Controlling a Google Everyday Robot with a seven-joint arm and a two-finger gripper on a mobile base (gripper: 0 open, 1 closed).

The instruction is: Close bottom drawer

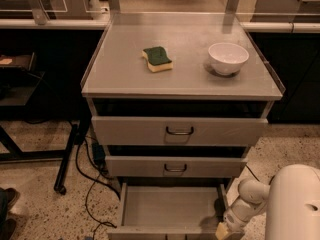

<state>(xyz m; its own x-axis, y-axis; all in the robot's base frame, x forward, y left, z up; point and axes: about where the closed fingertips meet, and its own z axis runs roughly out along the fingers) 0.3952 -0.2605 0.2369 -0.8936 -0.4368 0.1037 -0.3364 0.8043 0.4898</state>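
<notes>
The bottom drawer [170, 208] of the grey metal cabinet is pulled out, showing its plain grey inside. Its front panel sits at the bottom edge of the view and its handle is cut off. My white arm [250, 201] reaches down at the drawer's right front corner. The gripper [225, 231] is at the very bottom edge, next to the drawer's right side wall, mostly cut off by the frame.
The top drawer [179, 130] and middle drawer [175, 167] are closed above. A green and yellow sponge [157, 58] and a white bowl [228, 58] sit on the cabinet top [120, 79]. Black cables [90, 174] and a stand leg lie on the floor at left.
</notes>
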